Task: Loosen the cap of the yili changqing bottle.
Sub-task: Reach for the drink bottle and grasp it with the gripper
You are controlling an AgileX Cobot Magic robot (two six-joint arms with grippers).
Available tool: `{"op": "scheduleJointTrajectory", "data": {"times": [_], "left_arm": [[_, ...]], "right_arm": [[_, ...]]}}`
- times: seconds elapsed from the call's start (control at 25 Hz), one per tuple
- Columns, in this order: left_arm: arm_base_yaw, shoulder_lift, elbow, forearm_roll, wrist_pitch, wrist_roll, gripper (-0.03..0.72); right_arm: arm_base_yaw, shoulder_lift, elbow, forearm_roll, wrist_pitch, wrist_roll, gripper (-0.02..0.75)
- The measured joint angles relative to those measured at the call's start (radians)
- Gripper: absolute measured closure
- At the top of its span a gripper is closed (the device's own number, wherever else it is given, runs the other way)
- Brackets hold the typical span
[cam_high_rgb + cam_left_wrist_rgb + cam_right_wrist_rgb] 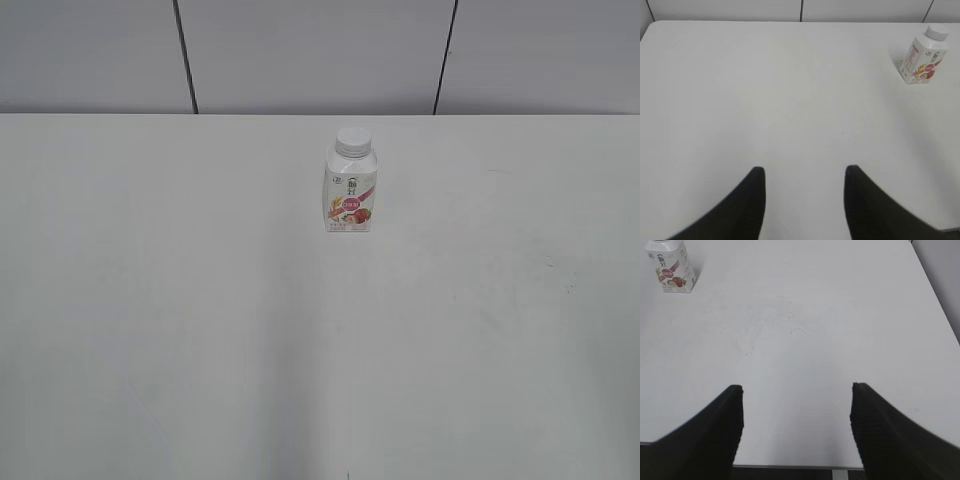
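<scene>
Left pincer (802, 172) part open, right pincer (796, 390) wide, capped yili changqing bottle (349, 192) upright, well apart.

I'm only seeing the left gripper (804, 172) and right gripper (796, 390) showing as plain matte-black, tapering fingers, no markings.

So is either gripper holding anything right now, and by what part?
Nothing is held. The left gripper and right gripper are both open over bare table, far from the yili changqing bottle.
</scene>
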State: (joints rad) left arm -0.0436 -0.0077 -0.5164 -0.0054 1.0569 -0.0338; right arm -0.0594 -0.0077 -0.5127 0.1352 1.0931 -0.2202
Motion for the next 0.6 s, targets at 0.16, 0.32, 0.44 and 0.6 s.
{"op": "scheduleJointTrajectory", "data": {"times": [0.16,0.32,0.44,0.6], "left_arm": [[0.000,0.040,-0.008,-0.019,-0.007,0.073,0.357],[0.000,0.152,-0.055,-0.081,-0.185,0.099,0.357],[0.000,0.290,-0.062,-0.096,-0.370,0.105,0.357],[0.000,0.527,-0.062,-0.099,-0.631,0.122,0.357]], "right_arm": [[0.000,0.000,0.000,0.000,0.000,0.000,0.205],[0.000,0.000,0.000,0.000,0.000,-0.001,0.205],[0.000,0.000,0.000,0.000,0.000,-0.001,0.205],[0.000,0.000,0.000,0.000,0.000,-0.001,0.205]]}}
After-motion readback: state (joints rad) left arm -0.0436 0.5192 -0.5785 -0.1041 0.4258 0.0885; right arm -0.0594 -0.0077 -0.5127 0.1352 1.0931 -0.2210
